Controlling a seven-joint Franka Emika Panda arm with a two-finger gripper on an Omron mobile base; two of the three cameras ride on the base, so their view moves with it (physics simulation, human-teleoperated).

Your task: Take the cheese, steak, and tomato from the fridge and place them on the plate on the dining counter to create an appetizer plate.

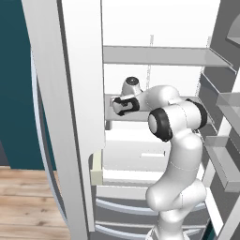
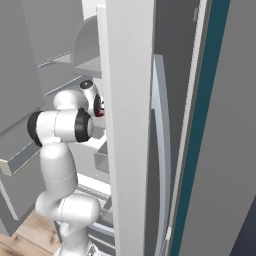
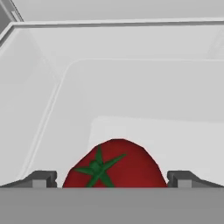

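Note:
The tomato point(image 3: 116, 164), dark red and glossy with a green star-shaped stem, lies on a white shelf inside the fridge point(image 3: 131, 87). My gripper point(image 3: 112, 179) is open, with one dark fingertip point(image 3: 40, 178) on each side of the tomato and very close to it. In the left base view the arm reaches into the fridge point(image 1: 154, 55) at middle-shelf height, the hand point(image 1: 125, 105) pointing left behind the door's edge. A red speck of the tomato point(image 2: 101, 113) shows beside the hand in the right base view. The cheese, steak, plate and dining counter are out of view.
The open fridge door point(image 2: 130, 125) stands close on the arm's right side. Door bins point(image 1: 229, 164) hang at the right of the left base view. A white drawer point(image 1: 136, 154) sits below the shelf. Wooden floor point(image 1: 23, 197) lies to the left.

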